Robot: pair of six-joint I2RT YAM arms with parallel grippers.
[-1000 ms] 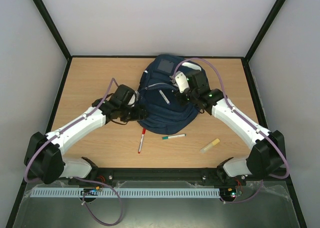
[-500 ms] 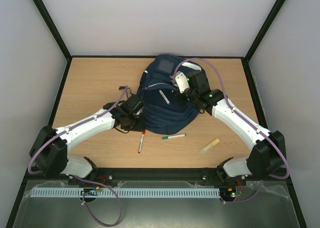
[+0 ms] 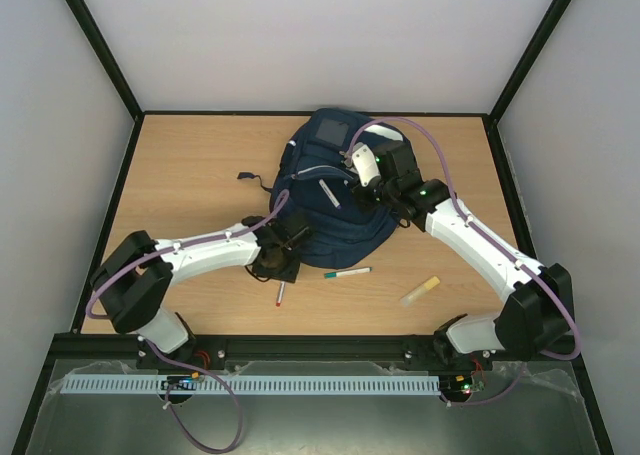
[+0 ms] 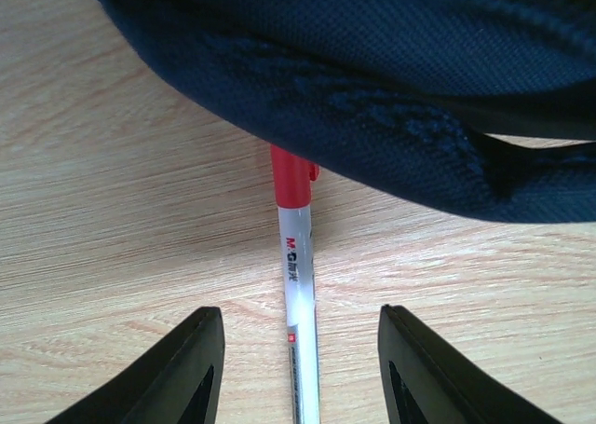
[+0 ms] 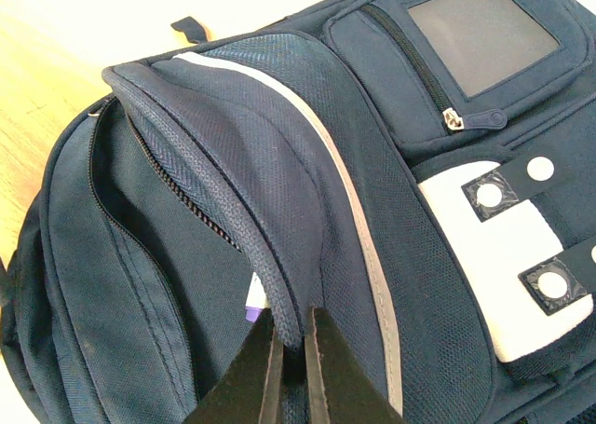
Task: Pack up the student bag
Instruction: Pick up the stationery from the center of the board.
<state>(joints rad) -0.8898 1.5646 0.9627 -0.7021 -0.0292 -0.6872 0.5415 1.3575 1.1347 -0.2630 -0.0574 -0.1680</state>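
Right, the student bag (image 3: 330, 190) lies mid-table, its top close to the far edge of the table (image 3: 190, 165). The right gripper (image 5: 289, 349) is pinched tight on the zip-edged lip of the main flap. It holds that lip raised so the compartment gapes, by my reading to keep a mouth ready for whatever goes in.

Down at the bag's near hem, the left gripper (image 4: 298, 368) hangs low over the red-capped pen (image 4: 296, 284). Its jaws stand apart on either side of the barrel and neither touches it (they are squared across the pen, so a pinch on the barrel looks like the plan). The pen points toward the near edge, its cap tucked just under the bag's fabric.

The green-capped marker (image 3: 347, 272) lies just beside the same hem. The yellow stick (image 3: 420, 290) rests further toward the near right corner. Both are clear of either gripper.

Now the awkward bits. The tip of the cap is hidden beneath the bag, and the pen's other end runs off the bottom of the left wrist view. From above, the left wrist covers all but its tail. Inside the open compartment a purple and white sliver (image 5: 253, 305) peeks out beside the right fingers, and I cannot tell what it is. A small dark thing (image 3: 250, 178) lies left of the bag, too small to name.
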